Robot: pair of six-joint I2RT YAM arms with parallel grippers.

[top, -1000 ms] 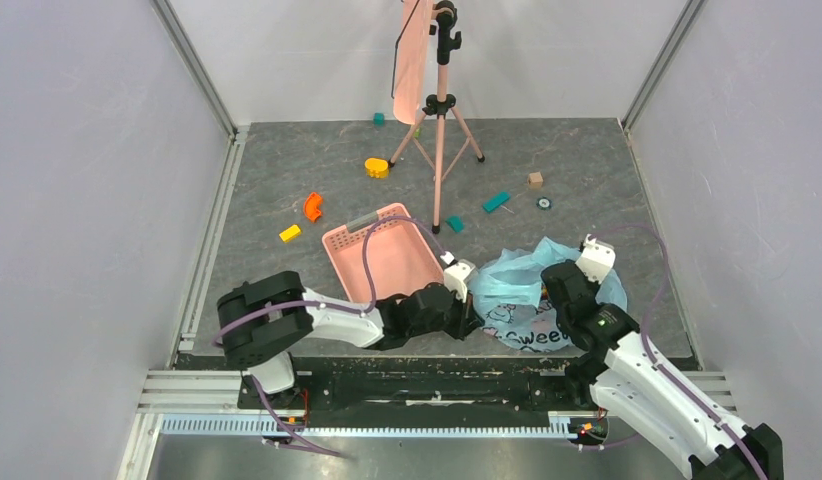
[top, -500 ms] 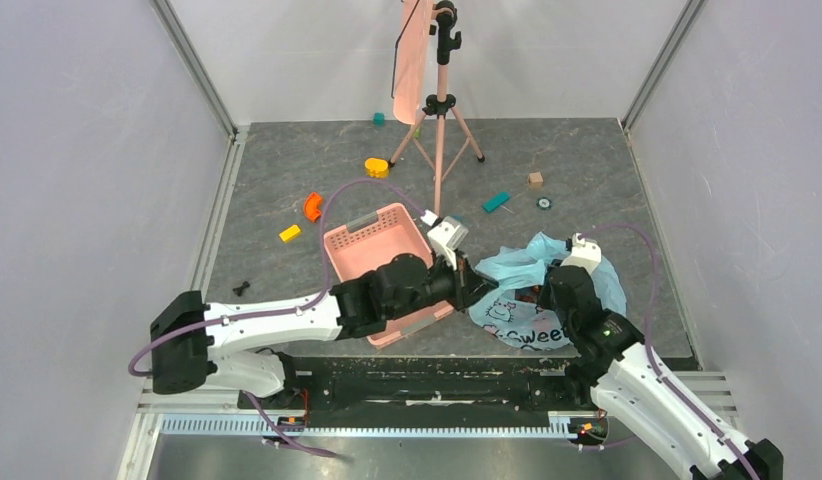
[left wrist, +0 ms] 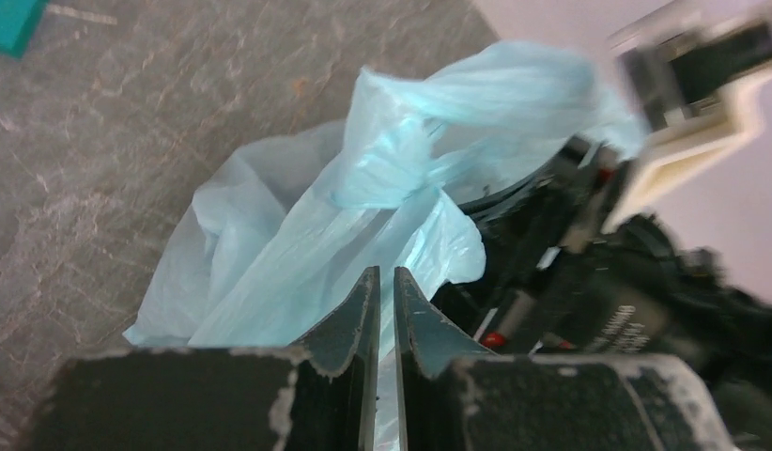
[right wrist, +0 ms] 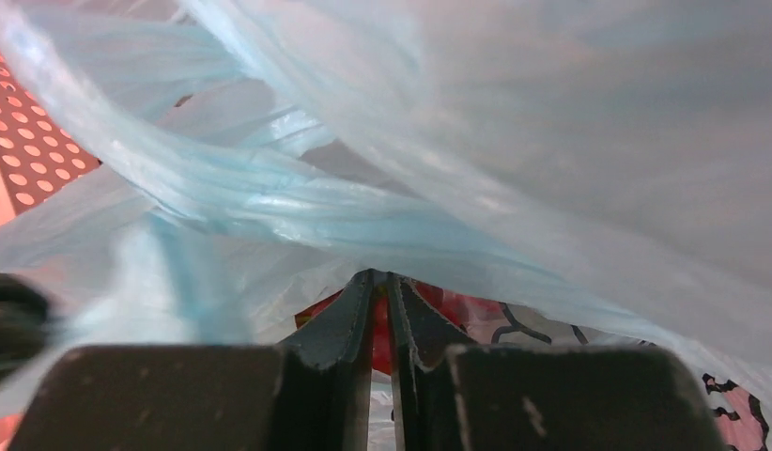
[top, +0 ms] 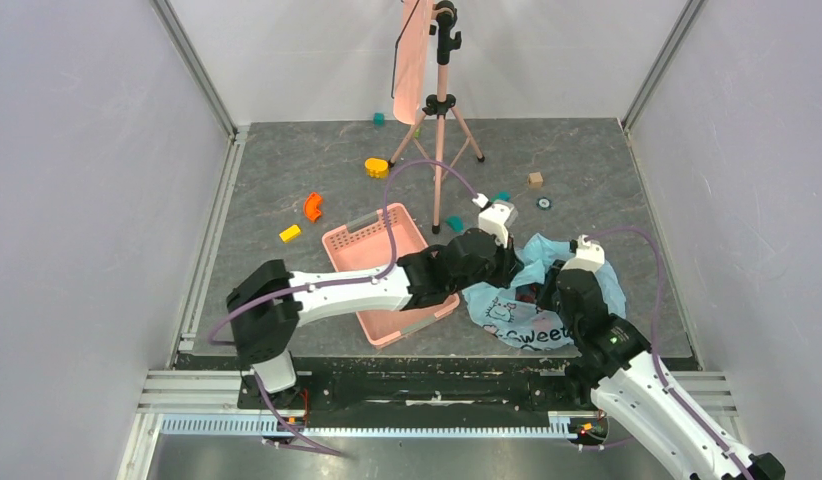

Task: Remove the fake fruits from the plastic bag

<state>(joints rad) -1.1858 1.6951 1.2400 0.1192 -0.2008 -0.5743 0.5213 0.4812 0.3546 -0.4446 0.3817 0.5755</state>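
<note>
The light-blue plastic bag [top: 532,318] lies crumpled at the front right of the floor, its printed panel facing up. My left gripper [top: 509,268] is at the bag's upper left edge. In the left wrist view its jaws [left wrist: 382,277] are nearly shut in front of thin bag film, with the bunched bag handle [left wrist: 392,178] just beyond. My right gripper [top: 549,290] is at the bag's mouth. In the right wrist view it [right wrist: 380,277] is shut on a fold of the bag [right wrist: 551,141]. A glossy red fake fruit [right wrist: 471,308] shows inside the bag behind the fingertips and is mostly hidden.
The pink basket [top: 382,250] stands left of the bag, under my left arm. A pink tripod stand [top: 439,150] is behind it. Small blocks lie about: orange [top: 313,206], yellow [top: 290,233], teal [top: 455,224], wooden [top: 535,179]. Walls enclose the floor.
My left arm has swung right and away from me, up to the bag's edge. The basket has stayed in place. My right gripper has stayed at the bag's mouth.
</note>
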